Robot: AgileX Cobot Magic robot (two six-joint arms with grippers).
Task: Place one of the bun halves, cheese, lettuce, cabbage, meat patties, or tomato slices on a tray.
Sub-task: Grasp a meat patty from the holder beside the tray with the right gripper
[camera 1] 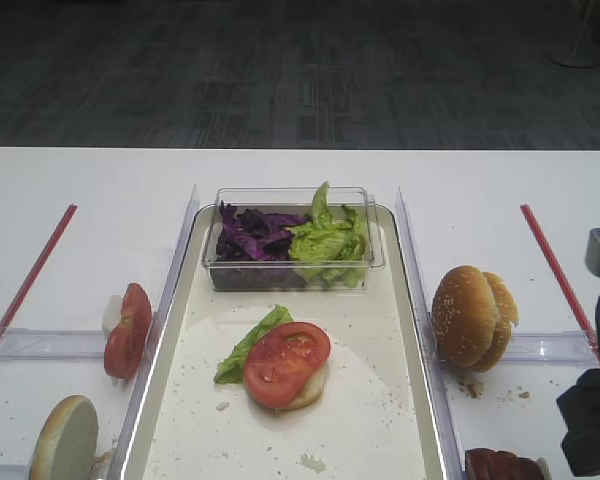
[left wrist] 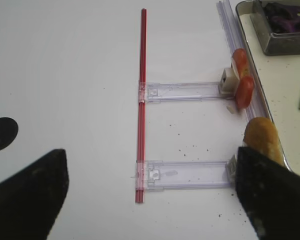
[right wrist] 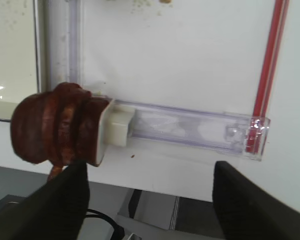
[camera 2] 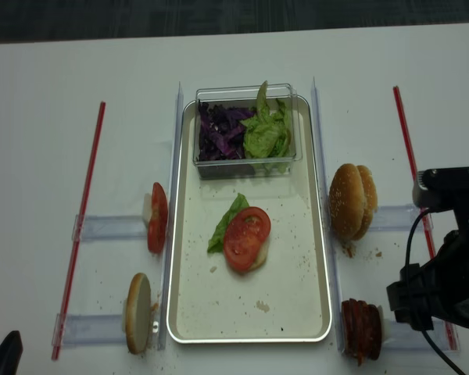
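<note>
Two tomato slices (camera 2: 247, 237) lie on the tray (camera 2: 293, 312) over a bun half and one lettuce (camera 2: 223, 226) leaf. Patties (camera 2: 361, 330), stacked upright and uncountable, stand right of the tray's near corner. Right gripper (right wrist: 147, 205) hovers beside them, fingers spread wide, empty. Left gripper (left wrist: 150, 200) likewise wide.

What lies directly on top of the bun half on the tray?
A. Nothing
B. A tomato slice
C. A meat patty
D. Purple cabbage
B: a red tomato slice caps the bun half on the tray, lettuce leaf sticking out beside it.
</note>
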